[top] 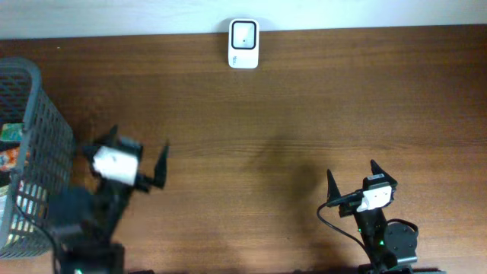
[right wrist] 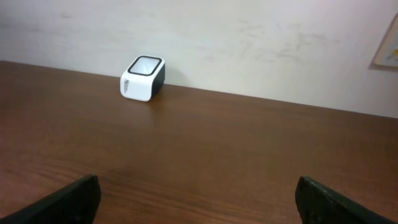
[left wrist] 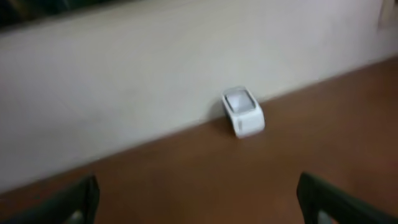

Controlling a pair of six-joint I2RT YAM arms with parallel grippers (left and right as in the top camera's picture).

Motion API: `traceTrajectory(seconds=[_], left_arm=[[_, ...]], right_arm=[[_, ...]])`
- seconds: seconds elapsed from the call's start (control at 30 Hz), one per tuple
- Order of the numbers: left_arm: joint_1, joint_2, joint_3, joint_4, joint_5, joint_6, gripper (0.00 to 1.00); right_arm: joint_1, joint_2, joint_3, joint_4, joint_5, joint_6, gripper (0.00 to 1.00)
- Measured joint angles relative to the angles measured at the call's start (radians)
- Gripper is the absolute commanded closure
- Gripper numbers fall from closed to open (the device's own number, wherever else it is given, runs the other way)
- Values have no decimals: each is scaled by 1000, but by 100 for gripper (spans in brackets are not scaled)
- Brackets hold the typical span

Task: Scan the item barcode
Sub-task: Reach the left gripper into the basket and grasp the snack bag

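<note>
At the near edge, the left gripper stood spread wide and empty, just beside the grey wire basket at the table's left end. The right gripper was also spread wide and empty, well apart to the right. Colourful packs lay inside the basket; no barcode could be made out. The dark wood-grain table ran back to the white scanner, which sat at the far edge against a pale, scuffed wall. The left wrist view was blurred.

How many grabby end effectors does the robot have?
2. The left end effector is beside the basket on the left side. The right end effector is near the table's bottom right. None looks hidden.
</note>
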Motion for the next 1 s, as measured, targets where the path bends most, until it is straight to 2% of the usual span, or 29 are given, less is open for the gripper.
traceTrajectory(seconds=[0.07,0.2,0.23,0.27,0.33,0.4,0.47,0.53,0.57,0.63,0.67,0.77,0.83,1.0], left_arm=[[1,152,187,-127,21,0,1],[1,491,684,-555,76,-1,1],[1,537,754,-579,87,0,1],[1,621,893,-675,117,0,1],[1,669,984,-712,143,0,1],[1,678,1010,-716,168,0,1],[1,679,1011,-718,175,0,10],[5,679,1011,-708,106,-27,9],[13,679,1011,-705,53,-75,9],[86,680,1011,-719,-173,-270,9],[123,682,1011,-726,-236,-340,9],[312,687,1011,-756,-399,-564,9],[413,703,1012,-791,-440,-643,11],[603,880,998,-798,-481,-721,12]], right_arm=[[0,2,0,0,0,0,1],[0,2,0,0,0,0,1],[0,3,0,0,0,0,1],[0,3,0,0,0,0,1],[0,3,0,0,0,0,1],[0,3,0,0,0,0,1],[0,3,0,0,0,1,1],[0,3,0,0,0,0,1],[0,3,0,0,0,0,1],[0,3,0,0,0,0,1],[0,3,0,0,0,0,1],[0,3,0,0,0,0,1],[0,3,0,0,0,0,1],[0,3,0,0,0,0,1]])
